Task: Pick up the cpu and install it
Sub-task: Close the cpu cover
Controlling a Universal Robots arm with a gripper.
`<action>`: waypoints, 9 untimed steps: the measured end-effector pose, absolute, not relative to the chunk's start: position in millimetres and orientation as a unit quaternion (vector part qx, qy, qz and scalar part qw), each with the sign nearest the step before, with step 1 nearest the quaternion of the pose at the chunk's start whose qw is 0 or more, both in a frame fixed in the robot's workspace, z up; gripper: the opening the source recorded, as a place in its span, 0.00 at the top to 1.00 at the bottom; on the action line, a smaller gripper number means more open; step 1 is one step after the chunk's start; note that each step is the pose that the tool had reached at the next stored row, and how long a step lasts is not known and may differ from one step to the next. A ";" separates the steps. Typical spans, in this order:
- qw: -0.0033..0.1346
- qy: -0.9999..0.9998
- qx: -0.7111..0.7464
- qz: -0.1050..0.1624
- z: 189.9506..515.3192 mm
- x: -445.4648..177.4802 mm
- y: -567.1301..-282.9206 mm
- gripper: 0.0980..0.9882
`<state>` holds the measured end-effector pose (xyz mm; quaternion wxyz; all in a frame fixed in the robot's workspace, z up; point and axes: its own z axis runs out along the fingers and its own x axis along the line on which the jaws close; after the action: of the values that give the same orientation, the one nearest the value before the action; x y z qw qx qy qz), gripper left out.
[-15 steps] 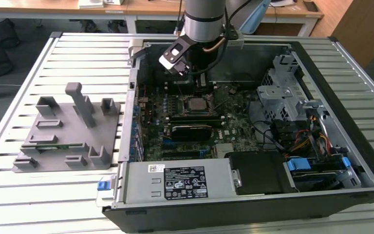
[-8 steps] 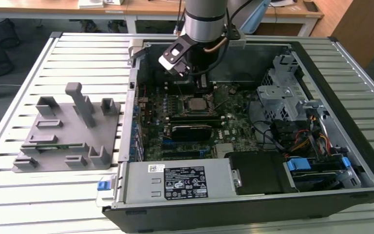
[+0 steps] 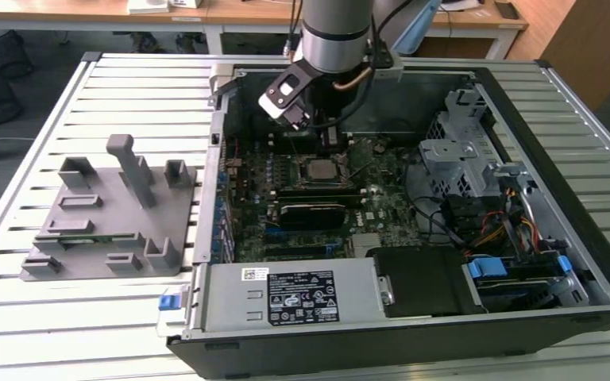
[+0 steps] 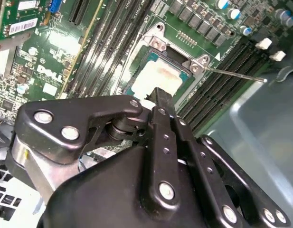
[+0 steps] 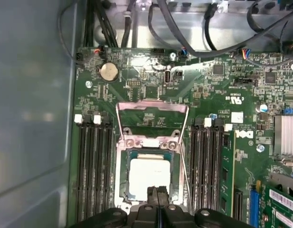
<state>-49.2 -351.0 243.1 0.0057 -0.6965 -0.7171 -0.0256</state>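
In the first wrist view the gripper [image 5: 158,190] hides 1 edge of the cpu [image 5: 148,173] and is itself cut off.

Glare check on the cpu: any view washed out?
Second wrist view: cpu top blown out near white, gripper dark against it. First wrist view: cpu pale, edges readable; case side hazy with reflections. Exterior view: cpu dim in the case's shade; table slats glare white.
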 end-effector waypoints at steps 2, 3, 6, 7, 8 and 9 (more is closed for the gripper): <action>0.007 -0.717 -0.697 -0.026 245.8 -49.3 -351.1 0.99; 0.008 -0.717 -0.697 -0.026 248.0 -49.2 -351.1 0.99; 0.010 -0.717 -0.697 -0.028 259.5 -49.2 -351.1 0.99; 0.011 -0.717 -0.697 -0.029 262.6 -49.2 -351.1 0.99; 0.012 -0.717 -0.697 -0.030 265.7 -49.2 -351.1 0.99; 0.013 -0.717 -0.697 -0.029 268.2 -48.7 -351.2 0.99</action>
<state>-48.7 -351.2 268.2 0.0126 -0.6965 -0.7168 -0.0295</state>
